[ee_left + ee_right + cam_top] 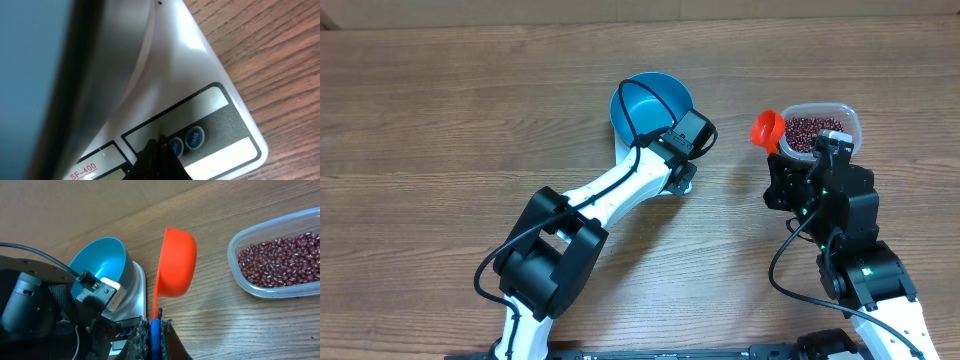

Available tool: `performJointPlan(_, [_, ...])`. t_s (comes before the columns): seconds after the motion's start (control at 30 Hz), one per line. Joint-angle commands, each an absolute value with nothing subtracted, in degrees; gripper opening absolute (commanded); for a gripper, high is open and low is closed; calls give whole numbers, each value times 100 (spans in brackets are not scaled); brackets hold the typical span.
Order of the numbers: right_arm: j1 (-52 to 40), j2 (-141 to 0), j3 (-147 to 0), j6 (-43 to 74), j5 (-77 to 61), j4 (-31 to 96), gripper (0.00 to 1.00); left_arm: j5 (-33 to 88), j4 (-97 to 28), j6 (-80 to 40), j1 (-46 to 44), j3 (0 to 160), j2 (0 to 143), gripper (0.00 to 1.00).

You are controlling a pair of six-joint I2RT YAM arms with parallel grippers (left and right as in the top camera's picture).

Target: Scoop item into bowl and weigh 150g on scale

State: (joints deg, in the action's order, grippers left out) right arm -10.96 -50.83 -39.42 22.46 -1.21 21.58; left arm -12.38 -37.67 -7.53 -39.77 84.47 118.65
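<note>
Teal-blue round deep bowl (650,100) mid-table in overhead view, on white scale on brown wood-grain table (440,120). My left arm reaches to its near edge. Small dark red-brown beans (810,130) heaped in clear rounded plastic tub (850,125) at right, orange plastic scoop (767,128) just beside tub.

Left wrist: my left pincer (161,150) closed, empty, tips on button panel of small flat white scale (200,70), just beside round blue TARE button (195,138). Bowl wall fills left.

Right wrist: my right pincer (155,330) clamped on scoop's thin handle, cup on edge between bowl and tub.

Wood-grain table (440,120), glossy bowl (660,100), clear plastic tub (270,293)
</note>
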Motion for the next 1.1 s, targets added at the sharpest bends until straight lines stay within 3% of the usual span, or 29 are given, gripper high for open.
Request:
performJointPlan(0.0, [-1074, -5004, -4106, 2220, -115, 2121, 3, -1389, -3763, -869, -3968, 8409, 12051, 4])
performJointPlan(1.07, [-1074, -5004, -4106, 2222, -158, 2185, 4, -1559, -3918, -882, -3968, 8235, 12064, 4])
